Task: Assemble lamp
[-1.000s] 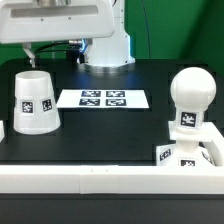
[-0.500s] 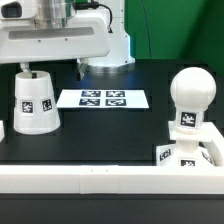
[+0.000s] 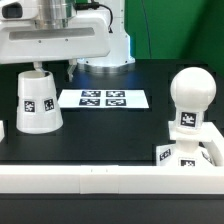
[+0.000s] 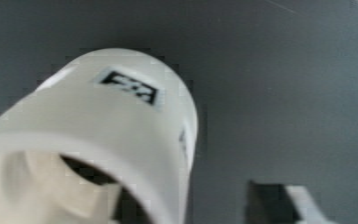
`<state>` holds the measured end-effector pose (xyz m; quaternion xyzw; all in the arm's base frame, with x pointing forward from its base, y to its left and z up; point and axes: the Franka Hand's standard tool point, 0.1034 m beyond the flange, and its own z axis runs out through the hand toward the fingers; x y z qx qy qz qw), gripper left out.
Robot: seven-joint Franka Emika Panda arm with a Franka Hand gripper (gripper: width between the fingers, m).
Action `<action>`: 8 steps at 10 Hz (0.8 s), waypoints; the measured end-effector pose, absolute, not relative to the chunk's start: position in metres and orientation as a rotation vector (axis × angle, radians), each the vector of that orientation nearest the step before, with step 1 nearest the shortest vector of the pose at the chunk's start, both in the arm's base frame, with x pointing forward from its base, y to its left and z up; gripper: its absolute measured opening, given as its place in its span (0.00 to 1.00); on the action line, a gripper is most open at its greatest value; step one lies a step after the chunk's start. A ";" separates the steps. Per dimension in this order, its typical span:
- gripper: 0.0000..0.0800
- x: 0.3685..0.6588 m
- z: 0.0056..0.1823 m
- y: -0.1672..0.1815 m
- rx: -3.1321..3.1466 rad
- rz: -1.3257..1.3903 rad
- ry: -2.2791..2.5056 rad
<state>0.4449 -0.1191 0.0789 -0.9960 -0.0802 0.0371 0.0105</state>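
The shade (image 3: 37, 101) is a white tapered cup with a square tag. It stands narrow end up at the exterior view's left and fills the left part of the wrist view (image 4: 114, 120). My gripper (image 3: 52, 70) hangs just above its top and is closing. In the wrist view (image 4: 185, 197) one dark finger lies at the shade's near rim and the other finger (image 4: 282, 205) is outside its wall, apart from it. The round-headed bulb (image 3: 190, 96) stands on the low square base (image 3: 186, 156) at the exterior view's right.
The marker board (image 3: 103, 99) lies flat on the black table behind the middle. A long white rail (image 3: 100, 178) runs along the table's front edge. The arm's white body (image 3: 60, 40) and its pedestal (image 3: 105, 50) stand at the back.
The arm's hand has come down from the top of the picture to just above the shade. The shade has shifted slightly right; the bulb and base have stayed put.
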 end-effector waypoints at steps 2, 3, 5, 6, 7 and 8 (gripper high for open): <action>0.05 0.446 0.080 -0.117 -3.108 0.113 -0.255; 0.05 0.446 0.080 -0.115 -3.107 0.113 -0.261; 0.05 0.447 0.081 -0.107 -3.097 0.121 -0.281; 0.05 0.448 0.084 -0.101 -3.082 0.134 -0.277; 0.05 0.452 0.090 -0.089 -3.063 0.150 -0.267; 0.05 0.460 0.101 -0.066 -3.027 0.172 -0.212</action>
